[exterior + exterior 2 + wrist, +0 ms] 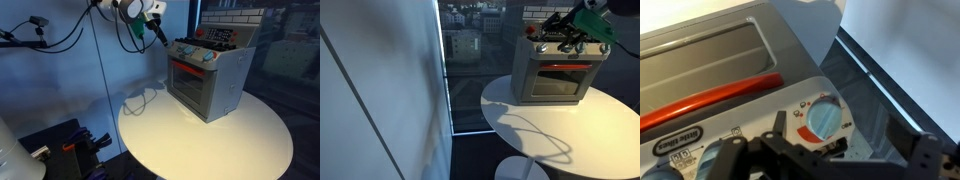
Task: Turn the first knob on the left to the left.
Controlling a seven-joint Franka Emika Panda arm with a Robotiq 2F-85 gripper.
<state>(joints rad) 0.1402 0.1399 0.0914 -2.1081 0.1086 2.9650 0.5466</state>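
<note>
**Claw (830,152) at the knob (825,122)**

The claw is spread, its fingers (735,155) wide apart. The blue knob sits just ahead of it, between the fingers. Beneath it, the oven (207,75) stands on a table (200,145).

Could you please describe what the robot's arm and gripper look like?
The arm is white with rounded joints; a green piece sits at its wrist. The gripper is black and angular, and black cables trail beside the arm.
</note>
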